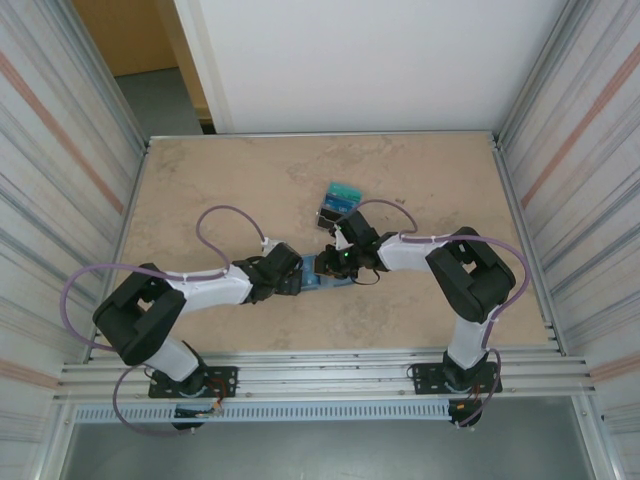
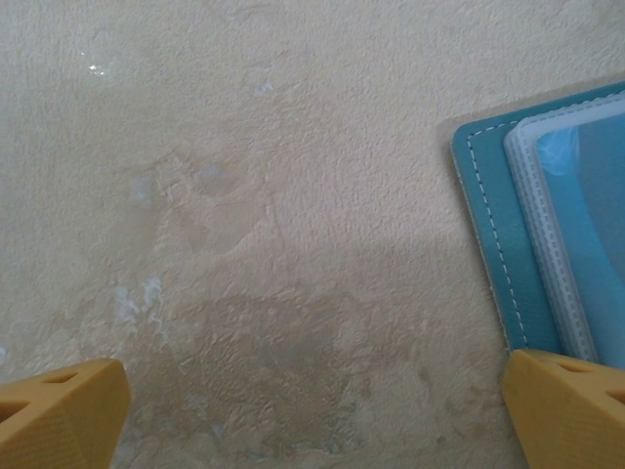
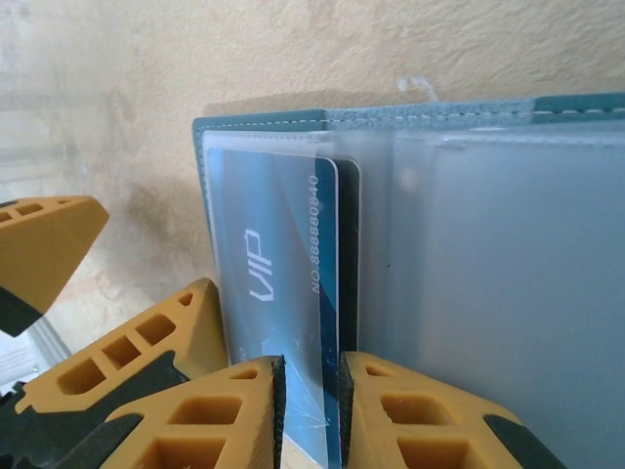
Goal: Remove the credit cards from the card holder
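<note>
Bench (image 1: 200,180) of mottled beige stone seen from above, with two robot arms reaching in from the near edge and meeting at the middle. Between their tips lies the card holder (image 1: 326,276), a flat teal-blue bifold, open on the surface. Behind it, well apart, sits a small dark tray (image 1: 330,216) with teal cards (image 1: 346,190) at its far end.

From the right wrist, the card holder (image 3: 469,244) lies open with its frosted clear slots facing up and a stitched teal rim along the far edge. A blue credit card (image 3: 264,264) marked "VIP" with a row of numbers sits in the left slot, partly behind the clear film. The right pincer (image 3: 312,401) is part open at the near edge of this card, its two yellow fingertips (image 3: 234,415) close on either side. Two more yellow fingers stand to the left, the nearer one just beside the holder's left edge.

From the left wrist, the left pincer (image 2: 312,420) is released, jaws spread wide and grasping nothing. One fingertip is over bare bench; the other (image 2: 571,410) is at the near corner of the card holder (image 2: 485,225), whether touching I cannot tell.
</note>
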### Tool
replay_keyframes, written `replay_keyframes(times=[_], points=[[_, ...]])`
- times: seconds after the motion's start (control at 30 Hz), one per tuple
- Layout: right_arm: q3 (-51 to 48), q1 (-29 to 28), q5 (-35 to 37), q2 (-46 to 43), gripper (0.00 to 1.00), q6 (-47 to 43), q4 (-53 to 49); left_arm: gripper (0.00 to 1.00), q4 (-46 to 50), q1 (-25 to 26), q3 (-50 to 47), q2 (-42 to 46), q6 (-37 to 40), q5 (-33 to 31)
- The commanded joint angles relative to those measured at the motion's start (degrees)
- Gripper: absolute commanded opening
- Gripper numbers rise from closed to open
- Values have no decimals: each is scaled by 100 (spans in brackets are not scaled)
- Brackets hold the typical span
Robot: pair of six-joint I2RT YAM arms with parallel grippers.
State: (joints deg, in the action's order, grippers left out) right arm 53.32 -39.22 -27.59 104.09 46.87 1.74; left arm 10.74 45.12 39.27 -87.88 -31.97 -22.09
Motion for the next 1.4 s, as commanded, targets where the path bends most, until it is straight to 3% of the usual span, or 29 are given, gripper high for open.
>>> replay_keyframes(times=[0.0,0.5,0.9,1.37], points=[[-63,-5,-434,-131,23,187,462,99,200,42,126,-107,-65,-107],[-146,-79,-615,272,23,381,1088,99,279,69,195,112,112,-138],[115,-322,-378,421,23,205,593,99,356,93,274,200,85,-188],[-460,-253,-602,117,20,805,1642,99,574,111,301,327,-90,-310]])
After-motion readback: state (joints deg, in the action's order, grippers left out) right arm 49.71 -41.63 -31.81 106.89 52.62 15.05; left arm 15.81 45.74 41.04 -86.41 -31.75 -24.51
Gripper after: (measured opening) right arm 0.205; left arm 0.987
